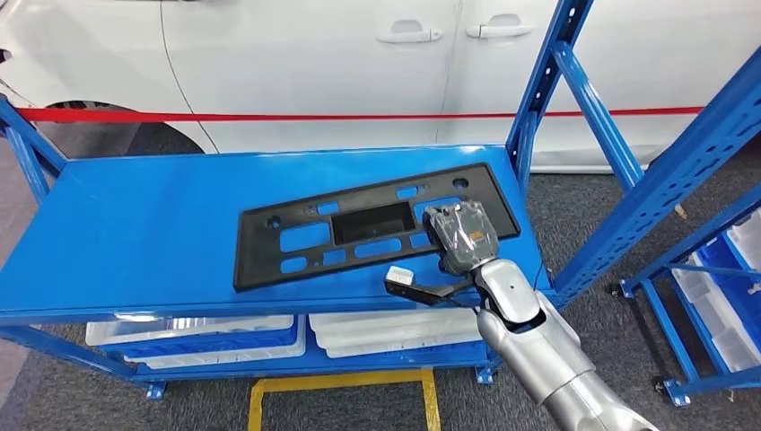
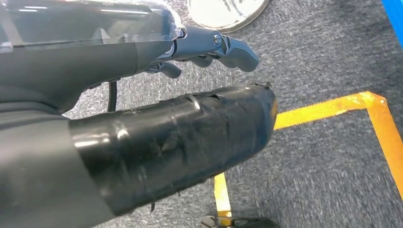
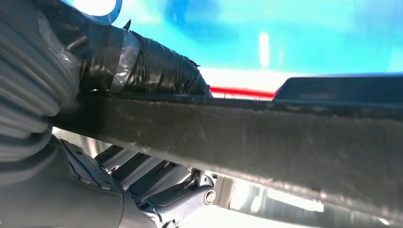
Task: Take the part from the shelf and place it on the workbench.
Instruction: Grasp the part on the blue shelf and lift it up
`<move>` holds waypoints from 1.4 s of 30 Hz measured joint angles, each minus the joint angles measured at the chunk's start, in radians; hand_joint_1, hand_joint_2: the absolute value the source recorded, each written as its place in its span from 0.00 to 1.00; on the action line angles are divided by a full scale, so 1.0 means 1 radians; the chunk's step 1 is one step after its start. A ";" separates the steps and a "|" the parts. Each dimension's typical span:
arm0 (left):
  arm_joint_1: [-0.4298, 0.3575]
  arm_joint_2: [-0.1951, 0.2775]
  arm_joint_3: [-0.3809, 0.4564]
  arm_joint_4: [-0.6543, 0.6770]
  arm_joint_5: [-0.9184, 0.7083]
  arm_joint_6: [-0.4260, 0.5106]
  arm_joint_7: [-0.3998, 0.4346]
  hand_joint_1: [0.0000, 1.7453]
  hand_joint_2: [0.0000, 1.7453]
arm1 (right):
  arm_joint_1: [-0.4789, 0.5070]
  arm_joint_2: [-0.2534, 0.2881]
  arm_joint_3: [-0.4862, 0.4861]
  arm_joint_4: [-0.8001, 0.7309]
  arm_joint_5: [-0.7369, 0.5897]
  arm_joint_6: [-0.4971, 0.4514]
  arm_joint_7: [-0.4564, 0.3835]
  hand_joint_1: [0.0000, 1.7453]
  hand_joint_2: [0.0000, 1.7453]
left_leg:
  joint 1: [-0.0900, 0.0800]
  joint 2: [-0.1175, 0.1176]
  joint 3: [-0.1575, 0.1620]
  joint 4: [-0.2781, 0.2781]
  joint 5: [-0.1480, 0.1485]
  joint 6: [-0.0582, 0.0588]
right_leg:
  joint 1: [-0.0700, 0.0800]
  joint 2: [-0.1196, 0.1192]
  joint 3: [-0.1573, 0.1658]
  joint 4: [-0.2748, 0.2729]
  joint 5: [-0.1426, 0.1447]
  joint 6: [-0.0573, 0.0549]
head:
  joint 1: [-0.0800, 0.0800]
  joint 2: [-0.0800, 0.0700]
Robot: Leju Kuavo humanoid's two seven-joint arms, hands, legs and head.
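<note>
Black plastic part (image 1: 372, 224), a long flat panel with rectangular cut-outs, is held above the top surface of the blue shelf (image 1: 135, 224), toward its right half and slightly skewed, its right end near the blue upright post (image 1: 538, 90). Right hand (image 1: 462, 235) is at the part's right front corner, its back over the panel; in the right wrist view the taped black thumb (image 3: 142, 66) lies on one face of the part's edge (image 3: 266, 142) and the lighter grey fingers (image 3: 157, 175) sit on the opposite face, so the hand clamps the part between them. Left hand (image 2: 142, 104) hangs over grey carpet (image 2: 323, 57) marked with yellow floor tape (image 2: 332, 107); its fingers (image 2: 228, 47) are curled inward with nothing in them. Lower shelf level holds white trays (image 1: 395, 328). Behind the shelf: a white car (image 1: 314, 63) and a red barrier tape (image 1: 269, 116) stretched across. A second blue rack with bins (image 1: 718, 296) stands to the right.
</note>
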 joint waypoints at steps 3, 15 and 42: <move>0.001 -0.001 0.000 0.000 0.003 0.003 0.001 0.00 0.00 | 0.034 0.017 -0.002 -0.093 0.048 -0.024 0.028 1.00 1.00 | 0.000 0.000 -0.077 0.160 -0.055 -0.006 | 0.002 0.000 0.001 0.002 -0.003 -0.006 | 0.000 0.000; 0.004 -0.008 0.003 0.000 0.020 0.004 -0.010 0.00 0.00 | 0.181 0.100 0.020 -0.429 0.158 -0.080 0.121 1.00 1.00 | 0.005 0.001 0.054 -0.133 0.087 0.037 | 0.007 0.003 -0.041 0.116 -0.083 0.031 | 0.002 0.000; 0.005 -0.020 0.012 0.000 0.053 -0.061 -0.101 0.00 1.00 | 0.272 0.147 0.189 -0.539 0.307 -0.134 0.254 1.00 1.00 | 0.001 -0.001 0.062 -0.124 0.073 0.013 | 0.012 0.002 0.017 0.012 -0.025 0.013 | 0.001 0.000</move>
